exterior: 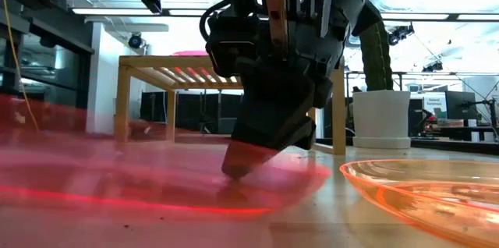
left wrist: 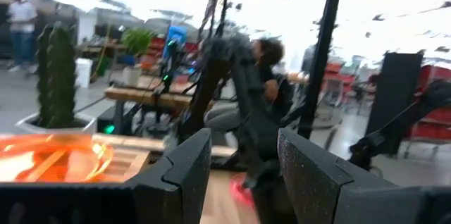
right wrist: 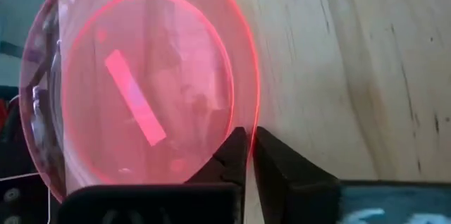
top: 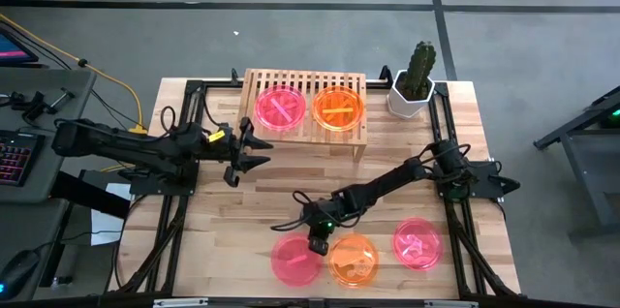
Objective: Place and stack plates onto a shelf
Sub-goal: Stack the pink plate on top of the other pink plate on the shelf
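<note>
Right now the right gripper [top: 317,243] is down low by the front edge of the desk [top: 262,201]. It sits at the rim of a pink plate [top: 294,260]. In the right wrist view its jaws are pinched on that rim, with one finger over the plate and one just outside it, and almost no gap between them. So the step in hand looks like picking up this pink plate. The low view shows the plate [exterior: 117,178] tilted, its left side raised off the desk, so I think it is not fully lifted yet.

Two more plates wait along the front edge. An orange plate [top: 354,259] lies just beside the pink one, and another pink plate [top: 418,242] lies nearer the right edge.

The shelf [top: 304,80] stands at the back edge of the desk. A pink plate [top: 281,108] and an orange plate [top: 339,107] already rest side by side on top of it. A cactus pot [top: 412,95] stands just beside the shelf, at the back right corner.

The left gripper [top: 254,152] hovers near the shelf's front left corner with its jaws apart and nothing in them.

Next, I think the right arm must lift the pink plate without letting it slip, carry it to the back, and set it on the pink plate there. The thin rim could slide out of the jaws.
</note>
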`<action>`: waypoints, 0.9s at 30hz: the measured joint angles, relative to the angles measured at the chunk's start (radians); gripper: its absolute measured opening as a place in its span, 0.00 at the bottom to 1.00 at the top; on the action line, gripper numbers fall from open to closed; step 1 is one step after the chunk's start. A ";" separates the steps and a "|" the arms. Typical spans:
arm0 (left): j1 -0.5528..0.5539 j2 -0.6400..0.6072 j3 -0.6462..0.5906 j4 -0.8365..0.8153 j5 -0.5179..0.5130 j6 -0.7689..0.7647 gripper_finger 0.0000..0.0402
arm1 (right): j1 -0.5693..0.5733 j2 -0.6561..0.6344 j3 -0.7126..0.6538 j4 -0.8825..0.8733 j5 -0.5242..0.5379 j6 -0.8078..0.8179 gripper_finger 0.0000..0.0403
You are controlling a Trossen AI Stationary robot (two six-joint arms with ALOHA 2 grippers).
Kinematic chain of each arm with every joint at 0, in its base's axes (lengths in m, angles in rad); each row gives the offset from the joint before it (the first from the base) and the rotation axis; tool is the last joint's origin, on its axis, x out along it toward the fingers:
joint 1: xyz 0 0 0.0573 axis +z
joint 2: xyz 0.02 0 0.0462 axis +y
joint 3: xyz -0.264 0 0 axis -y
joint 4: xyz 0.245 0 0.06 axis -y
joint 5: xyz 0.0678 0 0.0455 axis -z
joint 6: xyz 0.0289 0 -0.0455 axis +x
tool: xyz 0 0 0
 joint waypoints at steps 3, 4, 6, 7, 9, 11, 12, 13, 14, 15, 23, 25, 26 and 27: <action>0.000 -0.033 0.000 0.003 0.038 -0.003 0.39 | -0.007 0.000 0.000 0.007 -0.042 -0.018 0.01; 0.000 -0.047 0.000 -0.001 0.049 -0.006 0.39 | -0.009 -0.001 0.000 0.005 -0.056 -0.023 0.00; 0.000 -0.080 0.000 -0.002 0.076 -0.017 0.39 | -0.014 -0.009 -0.001 -0.001 -0.077 -0.035 0.00; 0.000 -0.098 0.000 -0.004 0.096 -0.021 0.39 | -0.017 -0.020 -0.001 -0.004 -0.088 -0.044 0.00; 0.000 -0.133 0.000 -0.009 0.139 -0.036 0.39 | -0.021 -0.046 -0.002 -0.004 -0.102 -0.062 0.00; 0.000 -0.170 0.000 -0.025 0.187 -0.039 0.39 | -0.027 -0.076 -0.002 -0.023 -0.108 -0.092 0.00; 0.000 -0.189 0.000 -0.034 0.206 -0.039 0.39 | -0.030 -0.092 -0.002 -0.033 -0.109 -0.109 0.00; 0.000 -0.208 0.000 -0.054 0.218 -0.039 0.39 | -0.034 -0.110 -0.002 -0.052 -0.110 -0.126 0.00; -0.001 -0.223 0.000 -0.072 0.221 -0.039 0.39 | -0.039 -0.129 -0.002 -0.065 -0.110 -0.133 0.00; 0.000 -0.238 0.000 -0.092 0.220 -0.039 0.39 | -0.046 -0.147 -0.002 -0.075 -0.109 -0.143 0.00; 0.000 -0.304 -0.031 -0.127 0.170 -0.038 0.39 | -0.126 -0.285 -0.001 -0.109 -0.094 -0.188 0.00; 0.000 -0.309 -0.031 -0.129 0.166 -0.038 0.39 | -0.159 -0.317 -0.001 -0.102 -0.084 -0.203 0.00; 0.000 -0.310 -0.031 -0.129 0.165 -0.038 0.39 | -0.177 -0.335 -0.001 -0.097 -0.074 -0.211 0.00; 0.000 -0.311 -0.031 -0.130 0.165 -0.038 0.39 | -0.196 -0.353 -0.001 -0.093 -0.052 -0.216 0.00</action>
